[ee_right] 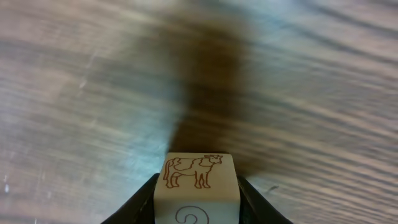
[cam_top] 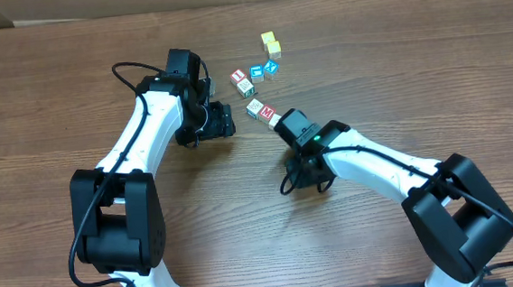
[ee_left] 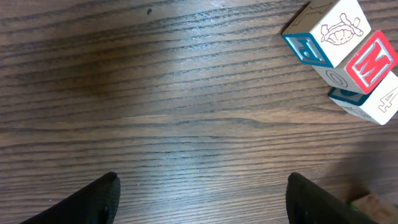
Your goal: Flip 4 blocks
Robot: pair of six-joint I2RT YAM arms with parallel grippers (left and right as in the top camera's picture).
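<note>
Block (ee_right: 200, 173) within right end effector (ee_right: 198, 194)

table (cam_top: 413, 51): carries all the cubes
far pair of cubes (cam_top: 269, 39): touching each other; farthest back, right of centre
middle pair of cubes (cam_top: 258, 72): side by side, just in front of the far pair; just right of the farthest block (cam_top: 238, 76)
second block (cam_top: 245, 87): just in front of the farthest block
third block (cam_top: 254, 107): nearer again; red M block (cam_top: 269, 115) just beside it on the right
right fingers (ee_right: 138, 202): either side of the nearest block, touching it
left fingers (ee_left: 93, 199): left of the third block, apart from it
</note>
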